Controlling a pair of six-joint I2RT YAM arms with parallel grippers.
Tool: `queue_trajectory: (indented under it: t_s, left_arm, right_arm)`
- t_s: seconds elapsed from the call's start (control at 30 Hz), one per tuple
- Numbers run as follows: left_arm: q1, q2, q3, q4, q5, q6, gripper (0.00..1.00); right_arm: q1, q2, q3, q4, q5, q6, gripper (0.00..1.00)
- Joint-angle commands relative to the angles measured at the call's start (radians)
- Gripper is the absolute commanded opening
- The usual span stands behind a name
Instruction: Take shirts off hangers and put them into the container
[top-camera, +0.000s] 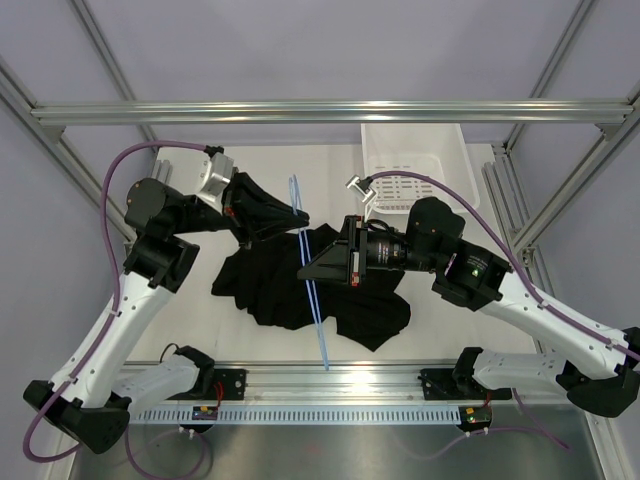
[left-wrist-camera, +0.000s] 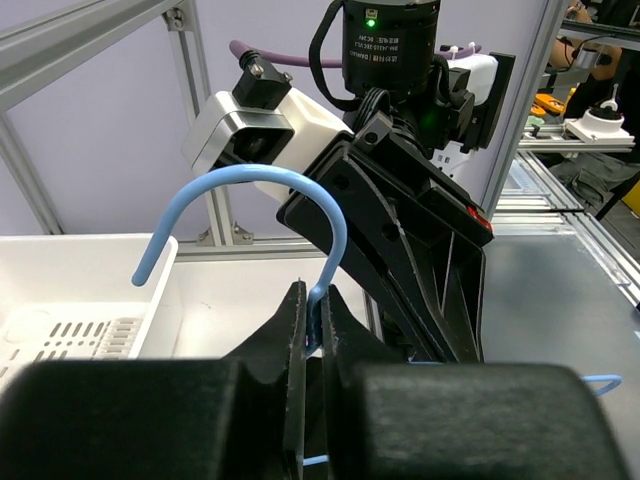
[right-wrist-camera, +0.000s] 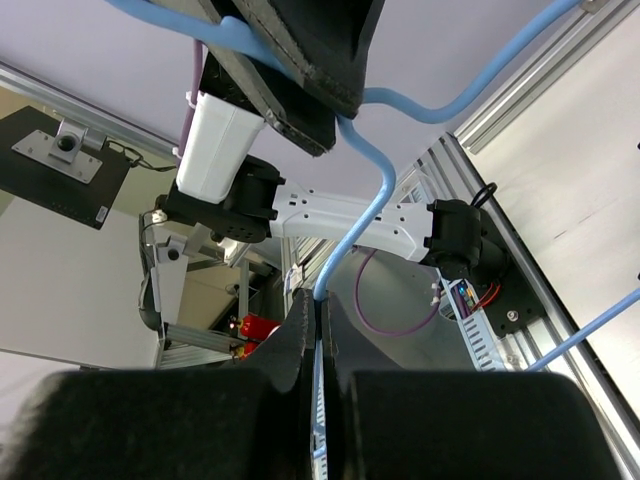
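My left gripper (left-wrist-camera: 318, 312) is clamped tight on the light-blue hanger (left-wrist-camera: 262, 178) just below its hook. My right gripper (right-wrist-camera: 320, 318) pinches the same wire further along. In the overhead view the black shirt (top-camera: 270, 285) lies crumpled mid-frame, with the white basket (top-camera: 410, 140) at upper right.

A white counter (top-camera: 450, 300) fills the middle of the overhead view under soft, even light. A frame of aluminium extrusion stands around it, with a crossbar (top-camera: 330, 110) above the counter's far edge. Plain pale lilac wall panels (top-camera: 300, 40) close off the counter's far side and both flanks. A slotted white cable duct (top-camera: 330, 412) runs along the counter's near edge, with a grey metal sheet (top-camera: 350, 455) beyond it. Past the frame beside the counter stands another cluttered workbench (left-wrist-camera: 590, 130).
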Motion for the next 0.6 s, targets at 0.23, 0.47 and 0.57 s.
queue_trajectory:
  t_s: [0.23,0.47,0.57]
  left_arm:
    - [-0.003,-0.068,-0.021,0.02,-0.102,-0.022,0.91]
    - [-0.003,-0.147,-0.041,-0.13,-0.359,0.085,0.99]
    - [-0.003,-0.224,-0.052,-0.274,-0.655,0.133,0.99]
  right_arm:
    - [0.01,-0.022,0.028,0.044,-0.027,-0.014,0.0]
    - [0.015,-0.017,0.03,0.048,-0.021,-0.006,0.0]
    - [0.016,-0.023,0.03,0.039,-0.004,-0.009,0.0]
